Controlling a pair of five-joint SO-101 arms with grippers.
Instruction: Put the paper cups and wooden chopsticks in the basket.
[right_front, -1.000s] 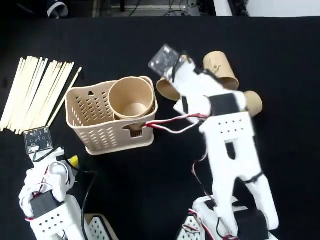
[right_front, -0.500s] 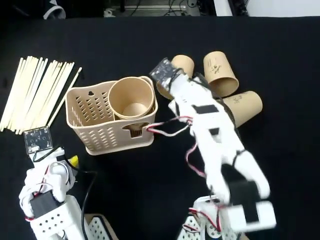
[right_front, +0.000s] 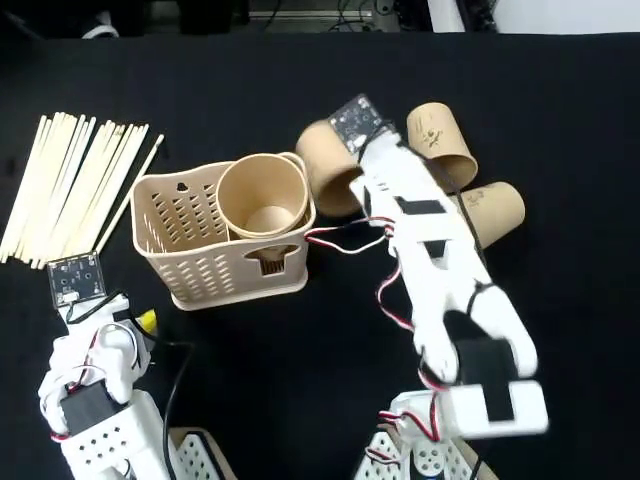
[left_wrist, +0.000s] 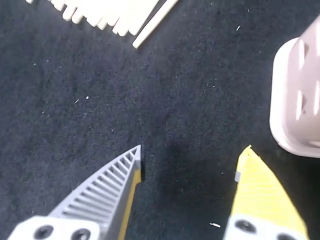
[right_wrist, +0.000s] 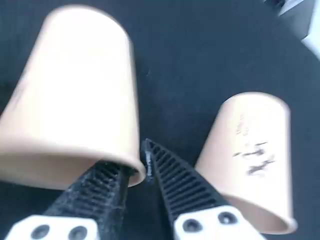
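A beige slotted basket (right_front: 190, 250) stands left of centre with one paper cup (right_front: 262, 195) upright inside it. My right gripper (right_front: 352, 185) is just right of the basket, shut on the rim of a second paper cup (right_front: 322, 165), which is tipped on its side. In the right wrist view the black fingers (right_wrist: 175, 182) pinch that cup's (right_wrist: 75, 95) rim, and another cup (right_wrist: 250, 155) lies beside it. Two more cups (right_front: 440, 140) (right_front: 492, 212) lie on their sides to the right. Wooden chopsticks (right_front: 75, 185) are spread at the far left. My left gripper (left_wrist: 193, 149) hangs open over bare cloth near the basket's corner (left_wrist: 297, 100).
Black cloth covers the table (right_front: 560, 120). A red and white cable (right_front: 345, 245) runs from the right arm past the basket's front right corner. The left arm's base (right_front: 95, 410) sits at the front left. Chopstick ends (left_wrist: 110, 12) show in the left wrist view.
My right arm has swung and stretched forward. The cup in its gripper has shifted left toward the basket and now shows more of its side. The left arm has not moved.
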